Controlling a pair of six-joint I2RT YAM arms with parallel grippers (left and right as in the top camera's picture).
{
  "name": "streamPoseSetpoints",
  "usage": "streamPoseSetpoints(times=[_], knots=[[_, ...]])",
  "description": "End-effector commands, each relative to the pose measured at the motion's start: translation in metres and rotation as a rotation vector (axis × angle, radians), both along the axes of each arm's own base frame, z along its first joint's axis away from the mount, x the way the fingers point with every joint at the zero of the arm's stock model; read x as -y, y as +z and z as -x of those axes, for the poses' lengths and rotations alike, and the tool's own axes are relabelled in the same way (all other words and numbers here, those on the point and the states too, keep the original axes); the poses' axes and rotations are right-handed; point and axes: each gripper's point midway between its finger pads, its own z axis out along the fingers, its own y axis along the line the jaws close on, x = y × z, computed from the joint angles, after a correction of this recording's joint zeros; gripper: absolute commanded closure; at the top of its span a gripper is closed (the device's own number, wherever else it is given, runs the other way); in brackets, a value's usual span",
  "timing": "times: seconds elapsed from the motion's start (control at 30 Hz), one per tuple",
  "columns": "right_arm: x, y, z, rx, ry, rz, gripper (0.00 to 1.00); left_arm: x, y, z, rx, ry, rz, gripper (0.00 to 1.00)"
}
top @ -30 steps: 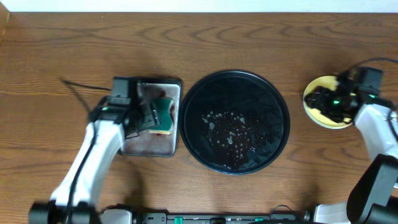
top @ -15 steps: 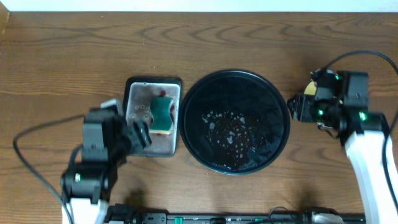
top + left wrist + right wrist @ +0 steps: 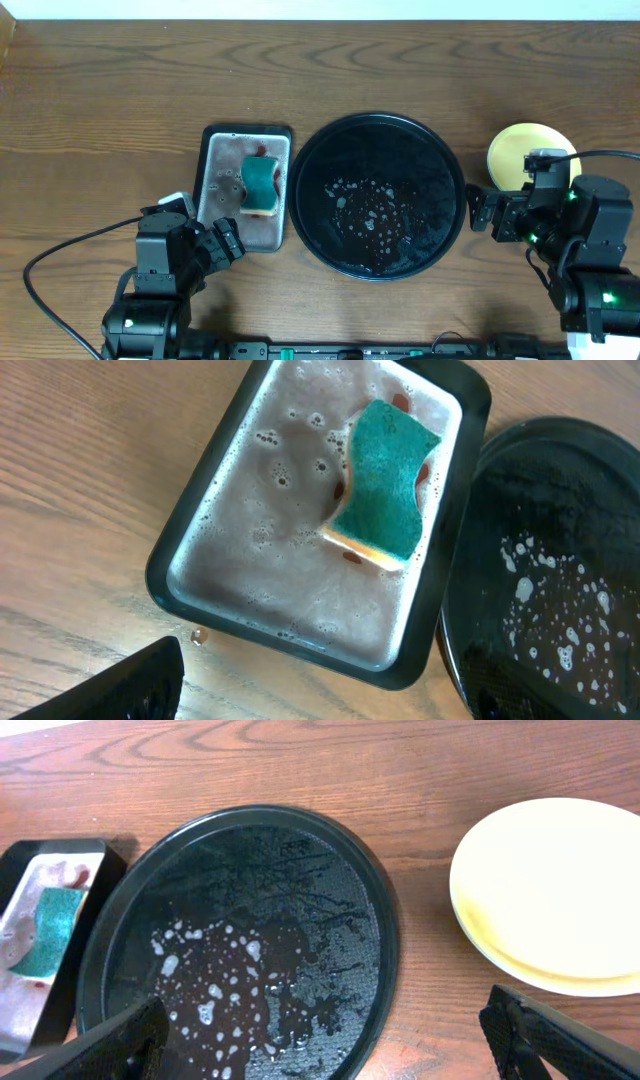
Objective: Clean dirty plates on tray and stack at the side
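Note:
The round black tray [image 3: 420, 150] sits mid-table, holding only foam specks and water; it also shows in the right wrist view [image 3: 300, 870] and the left wrist view [image 3: 560, 510]. A pale yellow plate [image 3: 525, 148] tops a stack on the wood to the right of the tray, clean on its face [image 3: 560, 880]. No mint-green plate is visible. My left gripper [image 3: 218, 245] is open and empty over the wood just in front of the grey tray [image 3: 310, 700]. My right gripper [image 3: 490, 212] is open and empty between the black tray and the plate stack [image 3: 330, 1050].
A rectangular grey metal tray [image 3: 222, 215] with soapy water stands left of the black tray. A green sponge [image 3: 262, 183] with red smears lies in it [image 3: 385, 480]. A wall edge runs along the back.
Both arms have pulled back toward the front edge. The left gripper has left the sponge in the grey tray. The right gripper has come off the yellow plate.

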Motion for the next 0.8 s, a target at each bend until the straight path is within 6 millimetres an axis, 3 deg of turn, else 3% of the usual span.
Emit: streamPoseSetpoints(times=[0.0,0.3,0.47,0.6,0.77], knots=[[0.000,-0.006,0.002,-0.021,-0.008,-0.003,0.01,-0.002,-0.004,0.001,-0.016,0.011,-0.008,0.11],[0.000,-0.011,0.007,-0.050,-0.005,0.003,0.01,-0.002,-0.004,0.001,-0.016,0.011,-0.008,0.11],[0.000,-0.004,0.001,0.010,0.030,0.041,0.01,-0.002,-0.004,0.001,-0.016,0.011,-0.008,0.11],[-0.004,0.015,-0.008,0.213,0.106,0.129,0.01,-0.002,-0.004,0.001,-0.016,0.011,-0.008,0.11],[-0.017,0.023,0.002,0.488,0.136,0.142,0.01,-0.002,-0.004,0.001,-0.016,0.011,-0.008,0.11]])
